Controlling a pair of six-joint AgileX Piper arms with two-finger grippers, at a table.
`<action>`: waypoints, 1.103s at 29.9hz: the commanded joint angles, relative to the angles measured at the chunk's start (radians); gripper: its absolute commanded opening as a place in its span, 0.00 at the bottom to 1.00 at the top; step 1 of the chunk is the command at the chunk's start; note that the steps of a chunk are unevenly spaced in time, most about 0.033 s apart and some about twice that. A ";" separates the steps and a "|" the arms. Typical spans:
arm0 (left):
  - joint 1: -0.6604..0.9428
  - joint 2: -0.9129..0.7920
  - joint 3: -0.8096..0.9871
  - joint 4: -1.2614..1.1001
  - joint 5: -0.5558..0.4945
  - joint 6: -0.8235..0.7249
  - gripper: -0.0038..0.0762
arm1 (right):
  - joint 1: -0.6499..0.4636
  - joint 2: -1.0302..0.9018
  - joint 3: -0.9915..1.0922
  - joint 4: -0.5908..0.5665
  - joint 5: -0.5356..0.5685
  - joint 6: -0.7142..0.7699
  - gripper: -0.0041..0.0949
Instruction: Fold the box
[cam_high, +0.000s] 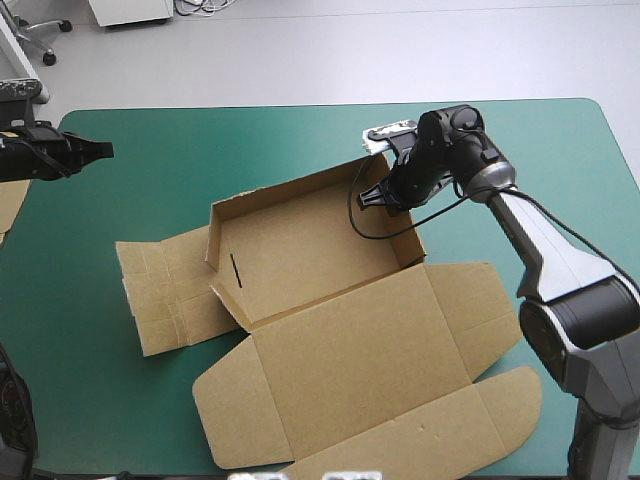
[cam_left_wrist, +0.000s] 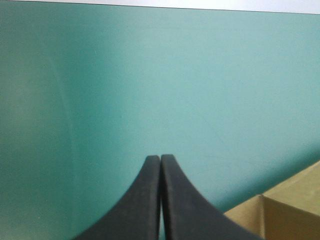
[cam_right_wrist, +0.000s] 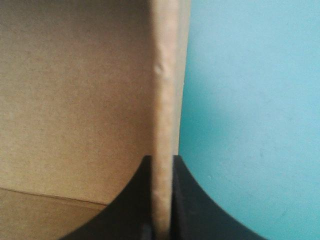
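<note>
**Now: one wall pinned upright, the other arm standing clear**

Plainly the box (cam_high: 330, 350), a cut sheet of brown corrugated board, lies at the middle of the table (cam_high: 150, 130) with its teal-green cover, only half formed. A shallow tray sits toward the far side with its far and left walls raised. The wide lid panel and its flaps lie flat toward the near edge, and more flaps lie flat to the tray's left.

The right gripper (cam_high: 386, 194), two black fin-shaped fingers (cam_right_wrist: 130, 200), is clamped almost closed on the tray's right wall near its far corner. Its wrist view shows the board's edge sandwiched between them, probably so the wall stands ready for tucking.

The left gripper (cam_high: 95, 151) hovers over bare cover near the table's left edge, well apart from the box, closed on nothing. It is likely parked out of the way. A strip of further brown board (cam_high: 8, 205) shows at the table's left edge.
</note>
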 joint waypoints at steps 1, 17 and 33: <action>0.001 -0.040 -0.026 -0.072 -0.032 0.015 0.03 | -0.017 0.011 -0.038 0.059 0.014 0.006 0.03; 0.001 -0.040 -0.026 -0.125 -0.019 0.058 0.03 | -0.026 0.128 -0.120 0.067 0.003 -0.103 0.04; 0.001 -0.040 -0.026 -0.123 -0.022 0.070 0.03 | -0.026 0.095 -0.223 0.051 0.014 -0.072 0.66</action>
